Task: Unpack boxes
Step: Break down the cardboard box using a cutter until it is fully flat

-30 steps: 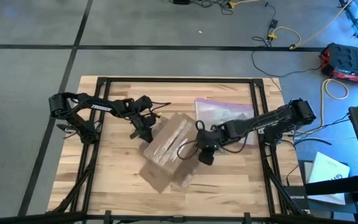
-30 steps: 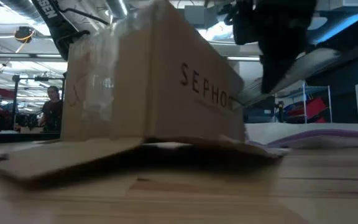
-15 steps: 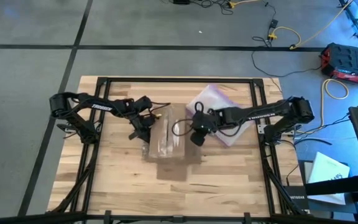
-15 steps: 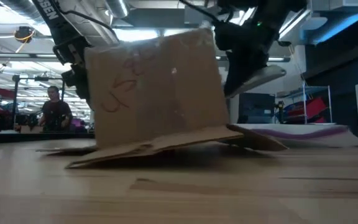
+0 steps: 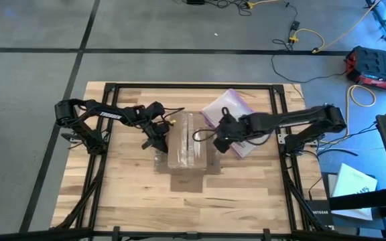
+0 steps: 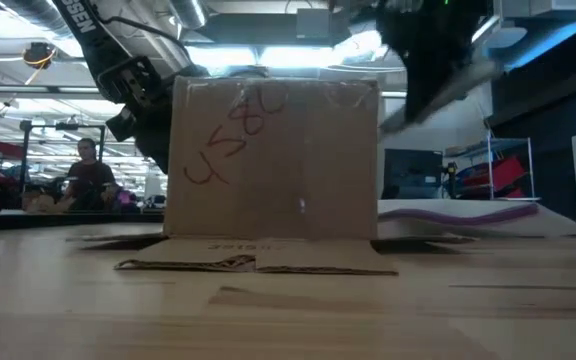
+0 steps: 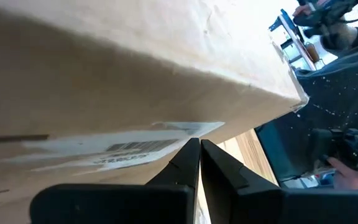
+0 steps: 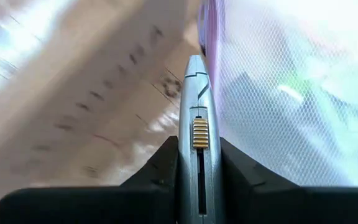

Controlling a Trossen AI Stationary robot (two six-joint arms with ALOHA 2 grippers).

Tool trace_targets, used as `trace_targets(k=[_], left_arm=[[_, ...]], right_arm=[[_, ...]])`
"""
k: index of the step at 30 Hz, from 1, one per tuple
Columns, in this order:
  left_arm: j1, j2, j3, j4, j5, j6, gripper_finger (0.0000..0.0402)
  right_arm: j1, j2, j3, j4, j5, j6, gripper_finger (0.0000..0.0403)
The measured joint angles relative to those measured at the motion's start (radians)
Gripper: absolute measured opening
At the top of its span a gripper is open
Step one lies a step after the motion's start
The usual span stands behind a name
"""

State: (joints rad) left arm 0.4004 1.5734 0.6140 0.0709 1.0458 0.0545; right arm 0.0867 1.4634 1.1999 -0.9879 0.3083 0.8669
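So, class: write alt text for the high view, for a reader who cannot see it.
A brown box sits mid-table on spread flaps. The left gripper, shut, is at its left side; the right gripper, holding a grey knife, is at its right, over a clear bag.

the box fills the middle of the low view and hides the left gripper almost wholly; only the arm shows beside the box's side. the right gripper is smeared by blur there, its fingers unreadable. in the left wrist view the box runs off the picture's edges, and its label print is too small to read. in the right wrist view the grey tool has its rear end hidden between the fingers, and the clear bag behind it is blurred.
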Motion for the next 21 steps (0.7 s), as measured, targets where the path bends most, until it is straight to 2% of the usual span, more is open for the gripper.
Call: trace_targets(k=[3, 5, 7, 10, 14, 18, 21], left_arm=[[0.0, -0.007, 0.0, 0.002, 0.0, -0.001, 0.0], [0.002, -0.011, 0.0, 0.003, 0.002, 0.001, 0.0], [0.011, -0.012, 0.0, 0.004, 0.003, 0.01, 0.0], [0.037, -0.012, 0.0, 0.0, 0.0, 0.047, 0.0], [0.117, -0.012, 0.0, 0.023, -0.015, 0.077, 0.0], [0.222, -0.012, 0.0, 0.06, -0.023, 0.082, 0.0], [0.297, -0.014, 0.0, 0.116, -0.142, 0.099, 0.0]], right_arm=[[0.05, -0.025, 0.055, 0.008, 0.011, 0.127, 0.0055], [0.093, -0.026, 0.077, 0.042, -0.051, 0.152, 0.0055], [0.15, -0.023, 0.081, 0.112, -0.106, 0.148, 0.0055], [0.247, -0.023, 0.081, 0.188, -0.119, 0.101, 0.0055], [0.345, -0.023, 0.081, 0.184, -0.126, 0.052, 0.0055], [0.387, 0.003, 0.081, 0.181, -0.16, 0.026, 0.0055], [0.385, 0.048, 0.081, 0.186, -0.163, 0.006, 0.0055]])
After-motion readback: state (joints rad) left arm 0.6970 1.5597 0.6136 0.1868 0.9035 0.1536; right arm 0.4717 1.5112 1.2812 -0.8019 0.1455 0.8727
